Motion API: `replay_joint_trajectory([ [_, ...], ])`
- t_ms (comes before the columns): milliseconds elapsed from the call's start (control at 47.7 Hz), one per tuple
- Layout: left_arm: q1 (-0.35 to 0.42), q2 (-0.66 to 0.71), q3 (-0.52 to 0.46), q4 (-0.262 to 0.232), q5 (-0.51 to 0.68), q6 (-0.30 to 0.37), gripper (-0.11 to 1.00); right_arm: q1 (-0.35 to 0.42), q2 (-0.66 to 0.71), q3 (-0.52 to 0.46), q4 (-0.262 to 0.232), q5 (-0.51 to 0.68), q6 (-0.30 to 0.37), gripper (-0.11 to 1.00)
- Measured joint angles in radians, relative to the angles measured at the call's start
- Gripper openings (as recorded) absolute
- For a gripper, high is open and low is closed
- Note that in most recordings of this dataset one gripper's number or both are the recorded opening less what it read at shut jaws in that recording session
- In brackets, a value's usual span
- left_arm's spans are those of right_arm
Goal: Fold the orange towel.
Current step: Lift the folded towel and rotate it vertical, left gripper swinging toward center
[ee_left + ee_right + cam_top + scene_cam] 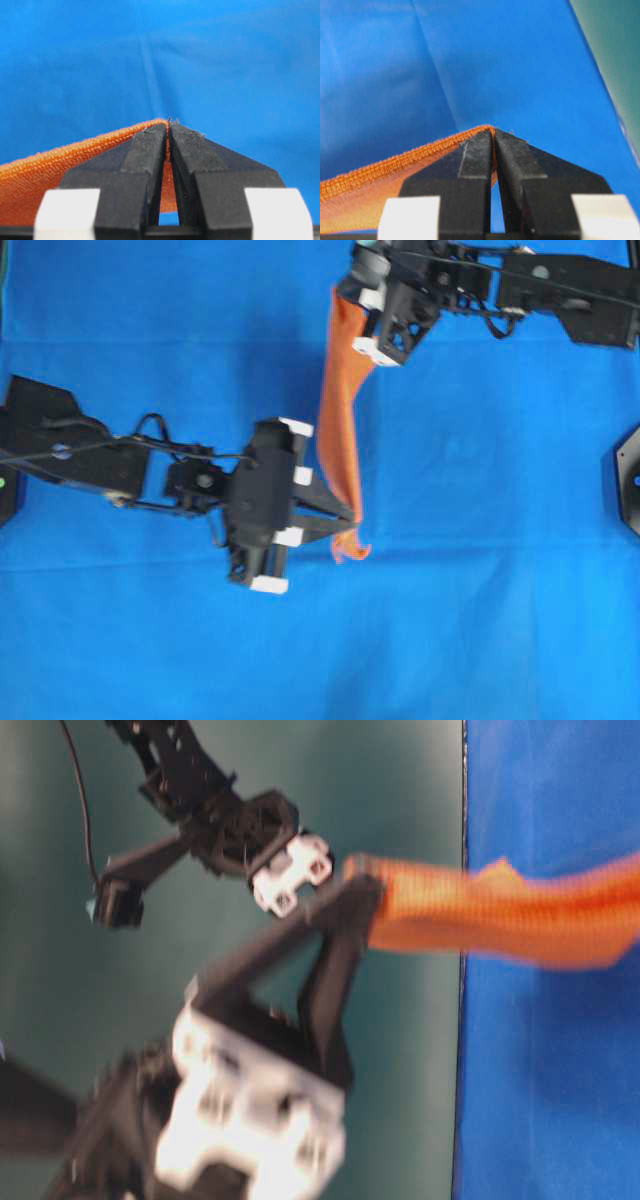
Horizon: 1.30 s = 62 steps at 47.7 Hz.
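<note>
**Towel lifted, pinched at two corners**

Overhead: orange towel [338,420] stretched as a narrow band between both grippers, raised over the blue table cloth [480,620]. Left gripper [350,523] clamped on the near corner, small tail of cloth poking out past the tips. Right gripper [350,302] clamped on the far end near top edge of view. Part of a black mount [625,480] at right edge.

Table-level: blurred. Orange towel [500,915] hanging taut, off the surface, one pair of black fingers [345,910] pinching its end; the other arm behind, grip not readable here.

Left wrist: left gripper [168,127] closed tight, hem of orange towel [60,165] caught right at the tips, cloth running off to the left.

Right wrist: right gripper [494,134] likewise closed on the stitched hem of orange towel [375,175], bite very shallow.

Risks, judged: shallow tip bites could slip if the arms pull apart further or swing fast; one corner dropping would collapse the fold. Uneven lowering likely gives skewed edges. Slack could bunch the cloth on landing.

Containers: none visible.
</note>
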Motion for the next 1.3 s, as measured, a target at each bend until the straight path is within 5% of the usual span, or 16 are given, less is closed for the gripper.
replay_joint_trajectory([
  [293, 0.006, 0.192, -0.212, 0.0, -0.003, 0.048, 0.03, -0.032, -0.147, 0.173, -0.002, -0.005, 0.003, 0.02],
  [503, 0.006, 0.222, -0.233, 0.0, -0.005, 0.041, 0.03, -0.035, -0.161, 0.198, -0.002, -0.018, 0.002, 0.02],
  [1006, -0.015, 0.078, 0.175, -0.005, -0.19, -0.181, 0.03, -0.006, 0.117, 0.035, -0.005, -0.21, -0.094, 0.02],
  [1299, -0.018, 0.078, 0.235, -0.005, -0.279, -0.207, 0.03, 0.002, 0.141, 0.02, -0.005, -0.224, -0.095, 0.02],
])
